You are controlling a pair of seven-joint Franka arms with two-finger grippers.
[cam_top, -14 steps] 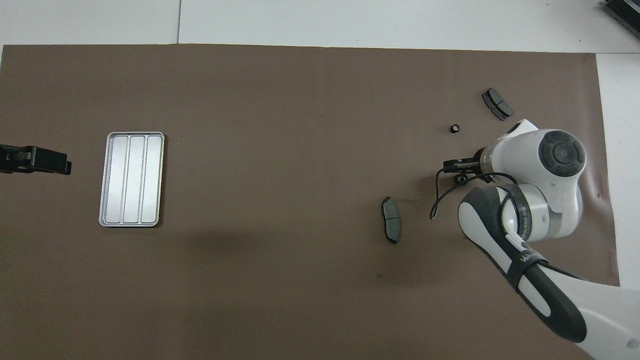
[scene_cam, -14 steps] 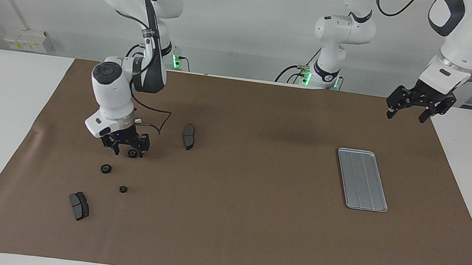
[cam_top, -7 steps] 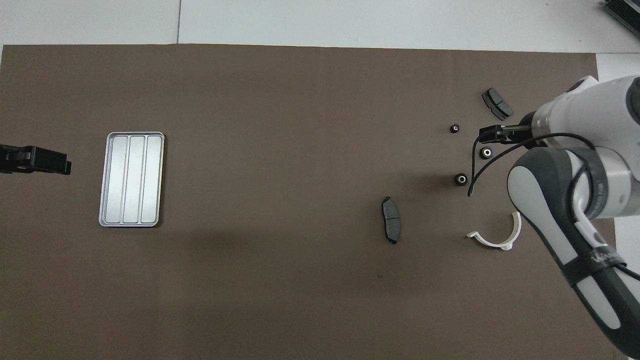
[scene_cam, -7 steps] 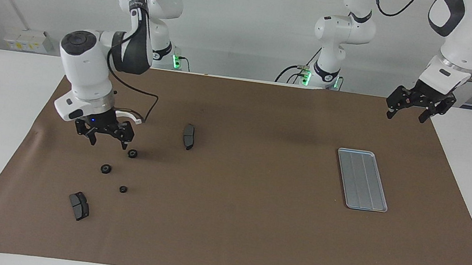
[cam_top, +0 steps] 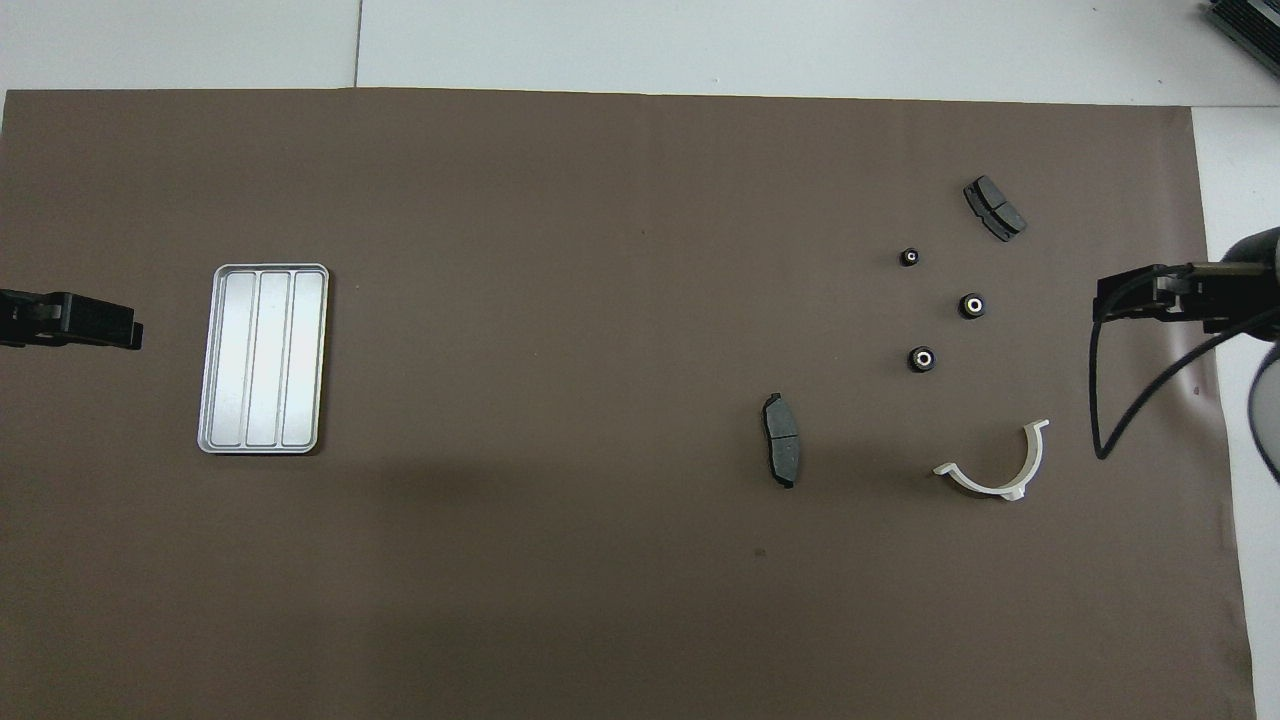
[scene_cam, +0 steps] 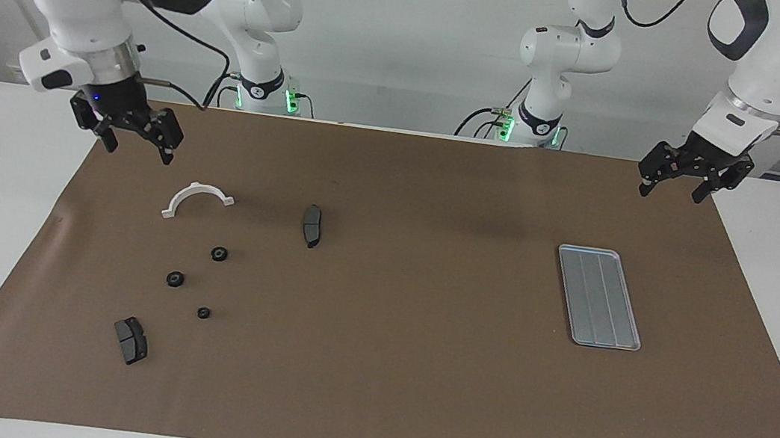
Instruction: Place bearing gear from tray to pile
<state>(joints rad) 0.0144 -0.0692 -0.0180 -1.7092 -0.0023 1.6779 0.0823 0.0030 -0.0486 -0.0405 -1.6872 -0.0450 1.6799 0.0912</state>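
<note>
The bearing gear (scene_cam: 219,254) we just let go now lies beside two others (scene_cam: 175,280) toward the right arm's end of the mat, tray (scene_cam: 599,297) empty, and our right gripper (scene_cam: 133,130) has lifted away, jaws apart, left gripper (scene_cam: 681,179) waiting open.

Robot lab, two white arms (scene_cam: 562,53), paper-covered table (scene_cam: 415,373)

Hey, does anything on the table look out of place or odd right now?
Nothing looks damaged or spilled. One oddity: a white curved half-ring lies among the black parts, unlike the rest. The tray holds nothing.
</note>
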